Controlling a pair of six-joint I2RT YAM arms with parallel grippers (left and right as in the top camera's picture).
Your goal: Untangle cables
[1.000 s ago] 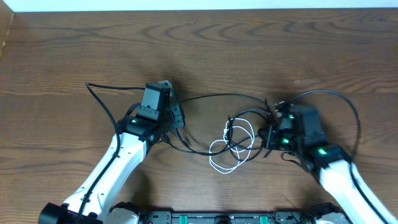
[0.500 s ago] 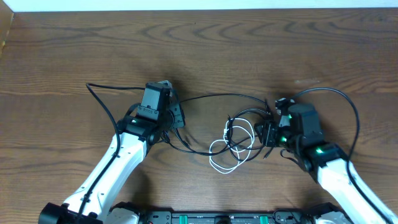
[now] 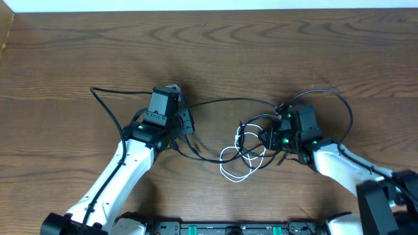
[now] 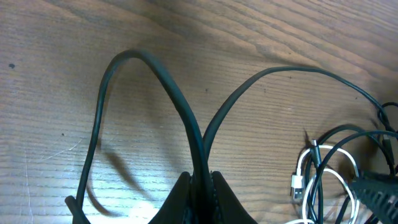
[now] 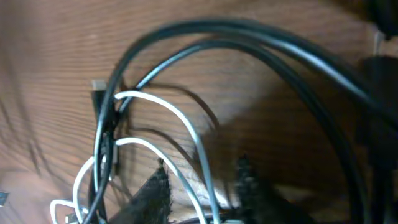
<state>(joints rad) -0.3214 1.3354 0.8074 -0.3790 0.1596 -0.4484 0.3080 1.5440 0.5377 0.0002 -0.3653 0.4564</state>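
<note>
The cables lie tangled at mid-table: thin black cables (image 3: 251, 124) looped with one white cable (image 3: 235, 179). A long black cable (image 3: 228, 101) runs from the tangle left to my left gripper (image 3: 185, 124). In the left wrist view that gripper (image 4: 202, 186) is shut on the black cable (image 4: 186, 118), which arches away in two strands. The white cable's plug (image 4: 297, 186) lies to the right. My right gripper (image 3: 269, 139) sits at the tangle's right edge. Its jaws (image 5: 202, 183) stand open, with white cable (image 5: 186, 124) strands running between the fingers and black cables (image 5: 249, 34) arching beyond.
Each arm's own thicker black cable loops over the wooden table (image 3: 209, 52): one at the left (image 3: 108, 108), one at the right (image 3: 343, 104). The arms' base rail (image 3: 228, 228) runs along the front edge.
My right gripper has moved left into the tangle and gone from shut to open, now straddling the white cable. Its arm cable loop has pulled in. The left arm has not moved.
</note>
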